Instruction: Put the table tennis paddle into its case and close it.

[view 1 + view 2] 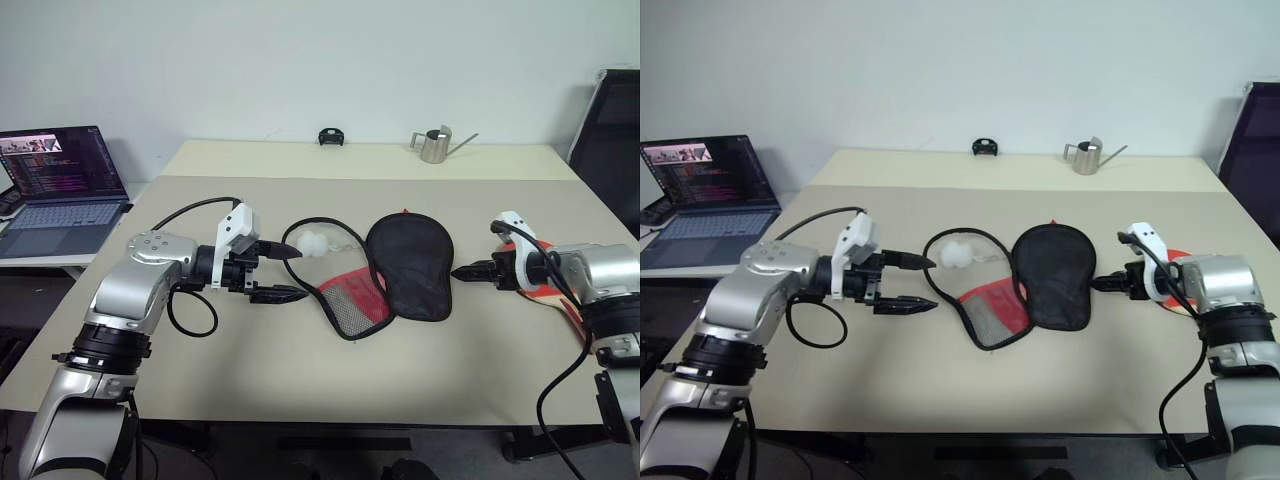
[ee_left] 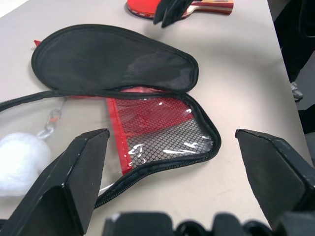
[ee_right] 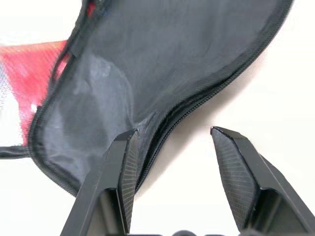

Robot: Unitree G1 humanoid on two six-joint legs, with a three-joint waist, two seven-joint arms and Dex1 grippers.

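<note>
The table (image 1: pixel 300 380), a wide beige top, is carrying everything, and it is standing against a plain white wall. Beside its left edge an open laptop (image 1: pixel 60 185) is sitting on a lower desk, and a dark chair (image 1: pixel 612 140) is showing past the far right corner. At the far edge a small metal watering can (image 1: pixel 435 145) and a little black object (image 1: pixel 331 136) are resting.

The case (image 1: pixel 405 265) is lying open near the middle of the table: the black flap is spread flat to the right, and the half with red lining and mesh pocket is lying to the left with a white ball (image 1: pixel 312 243) in its clear part. The paddle (image 1: pixel 555 290) is lying near the right edge, well apart from the case and partly hidden under the right arm.

So the task is looking only at its beginning: the case is already unzipped, but the paddle is not yet inside and closing is left.

The left gripper (image 1: pixel 283 272) is hovering just beside the left half of the case with fingers spread wide, holding nothing. The right gripper (image 1: pixel 470 271) is pointing at the flap's right rim, fingers partly apart in the right wrist view and empty, one tip just at the zip
</note>
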